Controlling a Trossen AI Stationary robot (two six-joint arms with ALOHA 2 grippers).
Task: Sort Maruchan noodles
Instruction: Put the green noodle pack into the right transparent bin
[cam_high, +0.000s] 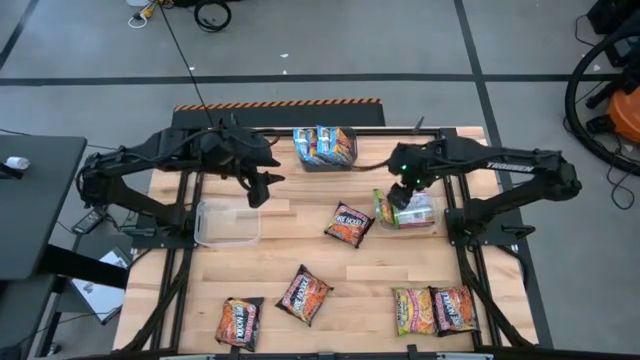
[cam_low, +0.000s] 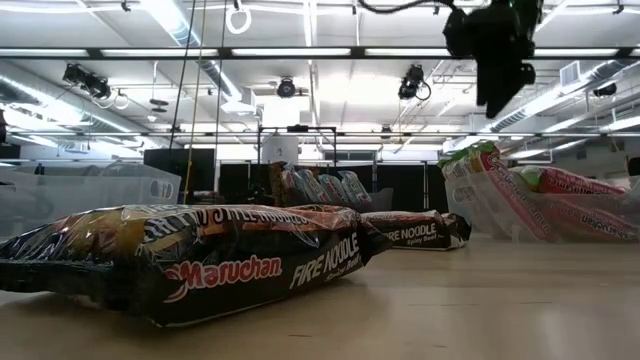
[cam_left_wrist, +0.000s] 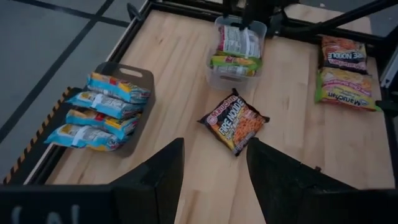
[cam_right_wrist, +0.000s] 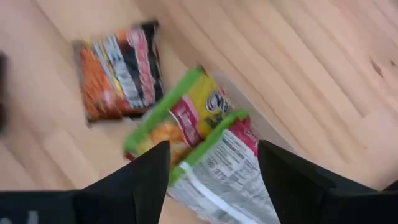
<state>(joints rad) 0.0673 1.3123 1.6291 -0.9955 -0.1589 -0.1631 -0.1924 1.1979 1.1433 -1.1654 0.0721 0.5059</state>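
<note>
Risk now: snagging the green packets (cam_right_wrist: 205, 149) directly beneath the right claw (cam_high: 403, 196), which hangs released and empty just above the clear tub (cam_left_wrist: 214, 68) holding them upright; any dip or sideways drag could tip the tub or pull a packet out. Left claw (cam_left_wrist: 214, 171) likewise released and empty, hovering with the nearest Fire Noodle packet (cam_left_wrist: 234, 121) ahead, blue packets (cam_left_wrist: 99, 112) binned off to one side. Remaining dark packets loose on table (cam_high: 290, 240), well apart from both claws.

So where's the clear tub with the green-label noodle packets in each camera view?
High: clear tub right of centre, under the right gripper.
Low: right side.
Left wrist: top centre.
Right wrist: only its green packets show.
Shared landmark: black Fire Noodle packet beside it.
</note>
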